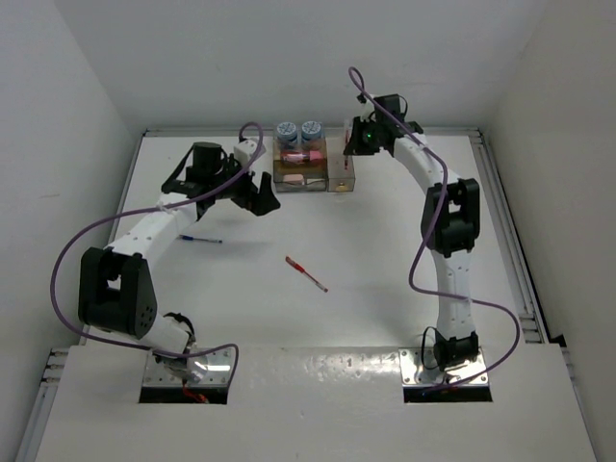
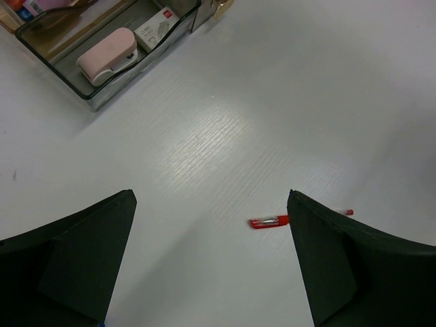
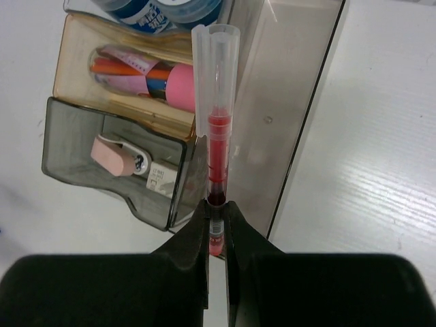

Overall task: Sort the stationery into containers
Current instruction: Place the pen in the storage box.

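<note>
Clamped tight, my right gripper (image 3: 216, 208) holds a red pen (image 3: 216, 129) by its lower end. The clear cap end points away from me over the organiser (image 3: 310, 82), which stands at the table's far edge, about midway along it. I grip the pen at its tail so the long body can lead into the narrow side section and my fingers stay clear of the walls. The pen lies over the narrow section, so I judge no shift toward the narrow side is wanted before letting go.

The wide section already has two blue jars (image 1: 298, 130) at the back, and a pink chunky piece (image 3: 112, 153) and a small eraser (image 3: 158, 180) in its front tray. Out on the table, a loose red pen (image 1: 306, 273) lies near the middle and a blue pen (image 1: 199, 239) lies toward the left edge.

My right arm reaches far forward, wrist bent down over the organiser. My left gripper (image 2: 210, 201) hangs empty with jaws spread wide, above the table just in front of the organiser's left corner.
</note>
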You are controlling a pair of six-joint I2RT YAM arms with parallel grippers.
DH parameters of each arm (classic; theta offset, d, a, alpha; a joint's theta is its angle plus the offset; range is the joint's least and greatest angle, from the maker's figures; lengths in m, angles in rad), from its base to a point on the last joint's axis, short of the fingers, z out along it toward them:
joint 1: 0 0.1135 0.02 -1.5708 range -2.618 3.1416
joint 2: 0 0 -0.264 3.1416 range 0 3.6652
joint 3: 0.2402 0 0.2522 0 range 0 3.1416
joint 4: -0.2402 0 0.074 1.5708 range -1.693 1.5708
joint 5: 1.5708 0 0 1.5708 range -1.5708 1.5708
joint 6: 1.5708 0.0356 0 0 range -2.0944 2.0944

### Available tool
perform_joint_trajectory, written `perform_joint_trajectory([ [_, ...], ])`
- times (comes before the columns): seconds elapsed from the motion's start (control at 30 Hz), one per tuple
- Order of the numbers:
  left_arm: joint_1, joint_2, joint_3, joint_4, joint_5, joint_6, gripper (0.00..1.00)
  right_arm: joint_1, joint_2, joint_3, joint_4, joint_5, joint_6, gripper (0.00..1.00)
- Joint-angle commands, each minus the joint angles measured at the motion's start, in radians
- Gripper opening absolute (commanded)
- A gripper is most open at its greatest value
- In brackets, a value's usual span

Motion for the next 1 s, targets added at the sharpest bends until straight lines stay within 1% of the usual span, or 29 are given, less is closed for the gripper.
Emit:
perform_joint_trajectory([
  [0.0,0.012,-0.015,-0.011,0.075,0.024,-0.033,1.0,-0.002,0.029,0.043,0.091,0.019,0.016,0.0],
  [0.27,0.012,-0.029,-0.025,0.044,0.008,-0.011,1.0,0.013,0.078,0.039,0.101,0.023,0.013,0.0],
  [0.33,0.012,-0.039,-0.042,0.056,0.006,-0.023,1.0,0.021,0.083,0.031,0.109,0.026,0.013,0.03],
  [0.37,0.012,-0.042,-0.045,0.062,0.006,-0.026,1.0,0.022,0.085,0.031,0.106,0.028,0.013,0.07],
  [0.4,0.012,-0.044,-0.051,0.067,0.012,-0.025,1.0,0.022,0.085,0.029,0.109,0.028,0.013,0.22],
  [0.47,0.012,-0.05,-0.056,0.066,0.012,-0.019,1.0,0.027,0.082,0.036,0.106,0.031,0.016,0.36],
  [0.5,0.011,-0.053,-0.056,0.053,0.006,-0.002,1.0,0.026,0.074,0.042,0.103,0.029,0.018,0.46],
  [0.57,0.011,-0.059,-0.057,0.047,-0.002,0.018,1.0,0.026,0.056,0.046,0.097,0.023,0.028,0.53],
  [0.6,0.011,-0.067,-0.059,0.038,0.0,0.058,1.0,0.026,0.033,0.048,0.094,0.019,0.031,0.56],
  [0.63,0.008,-0.072,-0.06,0.03,0.009,0.084,1.0,0.022,0.02,0.049,0.092,0.005,0.045,0.56],
  [0.67,0.005,-0.076,-0.064,0.02,0.061,0.128,1.0,0.021,0.003,0.049,0.085,-0.003,0.053,0.56],
  [0.7,-0.002,-0.084,-0.061,-0.032,0.09,0.252,1.0,0.019,-0.012,0.048,0.072,-0.01,0.062,0.56],
  [0.73,-0.03,-0.088,-0.059,-0.072,0.109,0.324,0.98,0.01,-0.053,0.043,0.065,-0.021,0.082,0.56],
  [0.77,-0.052,-0.093,-0.062,-0.112,0.121,0.407,0.95,0.007,-0.079,0.033,0.057,-0.05,0.091,0.56],
  [0.8,-0.075,-0.108,-0.071,-0.2,0.127,0.573,0.93,0.001,-0.11,-0.013,0.045,-0.067,0.099,0.56],
  [0.83,-0.115,-0.121,-0.08,-0.241,0.127,0.645,0.89,-0.01,-0.182,-0.047,0.043,-0.089,0.093,0.55],
  [0.87,-0.133,-0.128,-0.094,-0.273,0.118,0.721,0.87,-0.016,-0.22,-0.087,0.042,-0.136,0.081,0.55],
  [0.9,-0.152,-0.147,-0.128,-0.324,0.109,0.847,0.85,-0.022,-0.259,-0.175,0.026,-0.152,0.068,0.54],
  [0.93,-0.191,-0.156,-0.145,-0.339,0.095,0.894,0.8,-0.031,-0.336,-0.222,0.016,-0.161,0.035,0.53],
  [0.97,-0.21,-0.159,-0.16,-0.355,0.066,0.979,0.77,-0.034,-0.374,-0.269,-0.009,-0.19,0.01,0.53],
])
